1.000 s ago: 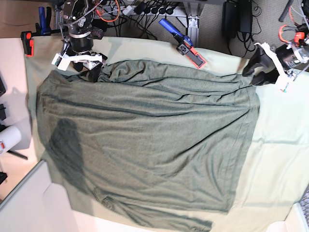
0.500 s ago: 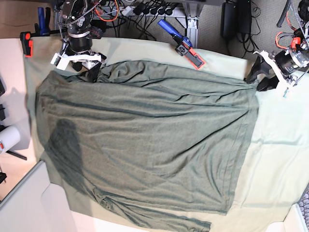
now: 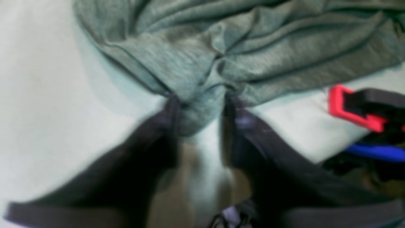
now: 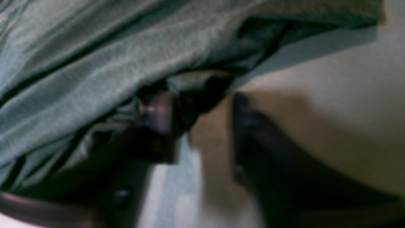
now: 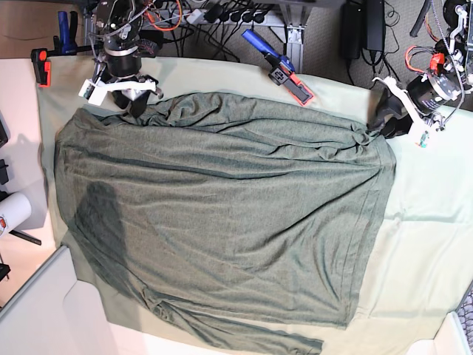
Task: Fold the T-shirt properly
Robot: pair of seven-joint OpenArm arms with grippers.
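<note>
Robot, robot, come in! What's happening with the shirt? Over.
Left gripper pinching T-shirt corner. Right gripper at the opposite corner, grip unclear. Shirt spread flat on table cloth. Nothing on it.

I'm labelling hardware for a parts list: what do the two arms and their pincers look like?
Both pincers, the left pincer and the right pincer, have dark, tapering, blade-like fingers on white bracket mounts. The wrists are round black housings. Orange and red cables loop around both arms; the left also carries a small red part.

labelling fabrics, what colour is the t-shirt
Dark heathered olive green T-shirt, clearest in the base view.
</note>
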